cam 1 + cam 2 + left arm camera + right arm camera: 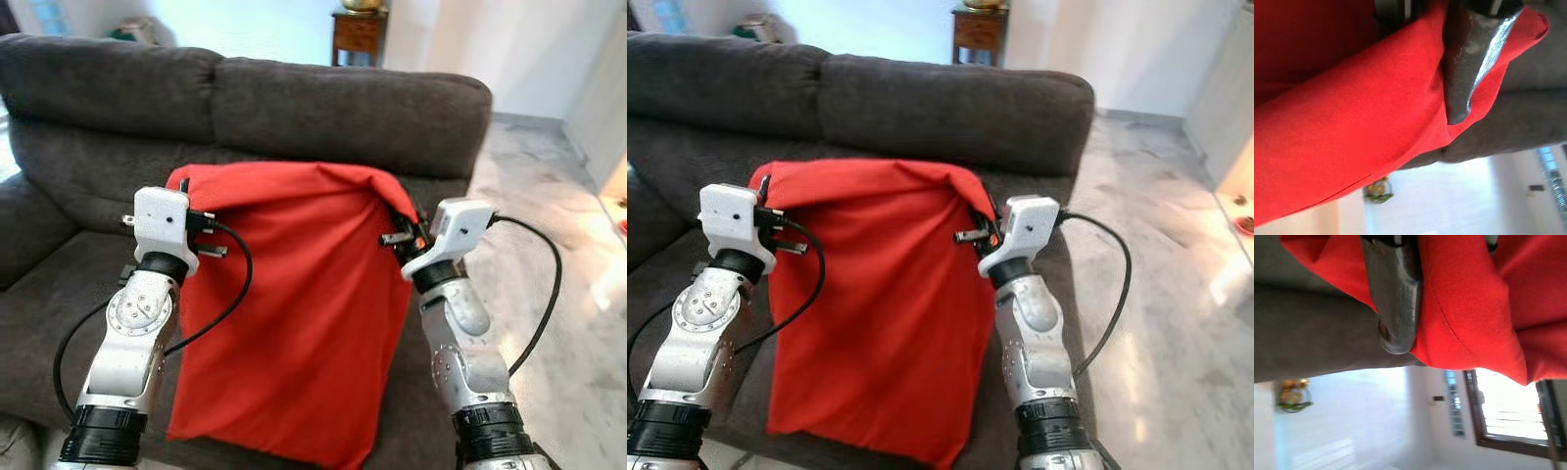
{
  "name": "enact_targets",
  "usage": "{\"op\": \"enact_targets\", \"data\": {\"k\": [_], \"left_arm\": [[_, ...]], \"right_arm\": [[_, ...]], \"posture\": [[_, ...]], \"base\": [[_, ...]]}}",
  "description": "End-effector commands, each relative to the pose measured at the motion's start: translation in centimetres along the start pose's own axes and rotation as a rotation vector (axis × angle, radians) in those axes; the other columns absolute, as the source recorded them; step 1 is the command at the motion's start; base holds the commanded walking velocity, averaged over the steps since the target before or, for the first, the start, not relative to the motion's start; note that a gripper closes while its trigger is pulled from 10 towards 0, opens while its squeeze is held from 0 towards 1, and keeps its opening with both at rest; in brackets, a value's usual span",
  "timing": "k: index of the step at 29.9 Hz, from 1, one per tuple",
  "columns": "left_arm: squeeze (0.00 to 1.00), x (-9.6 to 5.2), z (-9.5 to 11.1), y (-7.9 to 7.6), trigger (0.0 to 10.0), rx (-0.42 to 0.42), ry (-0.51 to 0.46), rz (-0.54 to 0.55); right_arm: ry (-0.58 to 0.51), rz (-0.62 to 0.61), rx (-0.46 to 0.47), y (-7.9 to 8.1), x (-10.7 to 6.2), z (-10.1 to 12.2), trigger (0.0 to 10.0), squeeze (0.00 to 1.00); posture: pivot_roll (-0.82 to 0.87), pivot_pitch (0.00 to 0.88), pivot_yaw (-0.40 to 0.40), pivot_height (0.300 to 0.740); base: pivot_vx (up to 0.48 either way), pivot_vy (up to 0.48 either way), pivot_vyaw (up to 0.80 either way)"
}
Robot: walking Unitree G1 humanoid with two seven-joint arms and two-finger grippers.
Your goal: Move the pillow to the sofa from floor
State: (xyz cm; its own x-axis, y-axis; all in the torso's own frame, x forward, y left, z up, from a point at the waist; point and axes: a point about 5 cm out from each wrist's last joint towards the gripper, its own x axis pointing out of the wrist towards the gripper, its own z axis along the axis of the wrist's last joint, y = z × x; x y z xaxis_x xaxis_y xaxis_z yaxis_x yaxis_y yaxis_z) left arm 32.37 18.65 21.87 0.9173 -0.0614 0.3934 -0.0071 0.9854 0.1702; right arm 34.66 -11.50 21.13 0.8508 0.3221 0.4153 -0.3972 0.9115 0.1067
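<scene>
Above the sofa (294, 117) seat, the red pillow (294, 323) was gripped at ten and two o'clock by left gripper (201, 223) and right gripper (400, 235), jaws clamped on fabric.

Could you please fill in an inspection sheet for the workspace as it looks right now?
Surface: grey sofa, seat and backrest right ahead of the robot.
Job's things: red pillow, held up by its top corners in front of the backrest, hanging down over the seat.
Clutter: nothing seen on the sofa.
Grippers: left gripper shut on the pillow's top left corner; right gripper shut on its top right corner; a finger presses into the fabric.
Cables: a black cable loops from the left wrist across the pillow; another cable arcs from the right wrist.
Surroundings: wooden side table behind the sofa, marble floor to the right.
</scene>
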Motion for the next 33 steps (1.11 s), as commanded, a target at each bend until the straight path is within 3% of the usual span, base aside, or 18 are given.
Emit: {"op": "enact_targets", "data": {"k": [1,8,12,16,19,24,30,31,32,33], "left_arm": [[0.0,-0.1,0.8,2.3,10.0,0.011,-0.031,0.116],[0.0,-0.4,-0.8,1.6,10.0,0.004,0.061,0.052],[0.0,-1.0,-2.5,0.4,10.0,0.031,0.164,-0.037],[0.0,-2.4,-5.1,-1.1,10.0,0.129,0.306,-0.179],[0.0,-3.0,-5.9,-1.3,10.0,0.141,0.33,-0.187],[0.0,-4.2,-7.7,-1.6,10.0,0.139,0.409,-0.199],[0.0,-4.4,-8.0,-1.9,10.0,0.137,0.419,-0.203],[0.14,-4.4,-8.0,-1.9,10.0,0.139,0.419,-0.204],[0.14,-4.4,-8.0,-1.9,10.0,0.141,0.419,-0.205],[0.79,-4.5,-8.0,-1.9,10.0,0.141,0.418,-0.204]], "right_arm": [[-0.101,-0.086,-0.007,-1.8,0.0,2.2,10.0,0.0],[-0.01,-0.121,-0.012,-2.5,-0.9,0.1,10.0,0.0],[0.105,-0.223,-0.047,-4.0,-2.4,-2.1,10.0,0.0],[0.281,-0.413,-0.082,-6.6,-5.2,-5.3,10.0,0.0],[0.325,-0.447,-0.031,-7.0,-6.4,-6.6,10.0,0.0],[0.408,-0.446,-0.037,-6.8,-8.1,-8.5,10.0,0.0],[0.415,-0.461,-0.034,-6.8,-8.5,-8.9,10.0,0.0],[0.415,-0.46,-0.031,-6.8,-8.5,-8.9,10.0,0.0],[0.415,-0.459,-0.029,-6.8,-8.5,-8.9,10.0,0.0],[0.413,-0.455,-0.029,-6.7,-8.4,-8.9,10.0,0.0]], "posture": [[0.06,0.049,-0.002,0.74],[0.06,0.049,-0.003,0.74],[0.07,0.053,-0.006,0.74],[0.07,0.054,-0.005,0.74],[0.07,0.055,-0.003,0.74],[0.07,0.056,0.002,0.74],[0.07,0.058,0.004,0.74],[0.07,0.058,0.004,0.74],[0.07,0.058,0.004,0.74],[0.07,0.058,0.004,0.74]], "base": [[0.364,0.0,0.0],[0.227,0.0,0.0],[0.0,0.0,0.0],[0.0,0.0,0.0],[0.0,0.0,0.0],[0.0,0.0,0.0],[0.0,0.0,0.0],[0.0,0.0,0.0],[0.0,0.0,0.0],[0.0,0.0,0.0]]}}
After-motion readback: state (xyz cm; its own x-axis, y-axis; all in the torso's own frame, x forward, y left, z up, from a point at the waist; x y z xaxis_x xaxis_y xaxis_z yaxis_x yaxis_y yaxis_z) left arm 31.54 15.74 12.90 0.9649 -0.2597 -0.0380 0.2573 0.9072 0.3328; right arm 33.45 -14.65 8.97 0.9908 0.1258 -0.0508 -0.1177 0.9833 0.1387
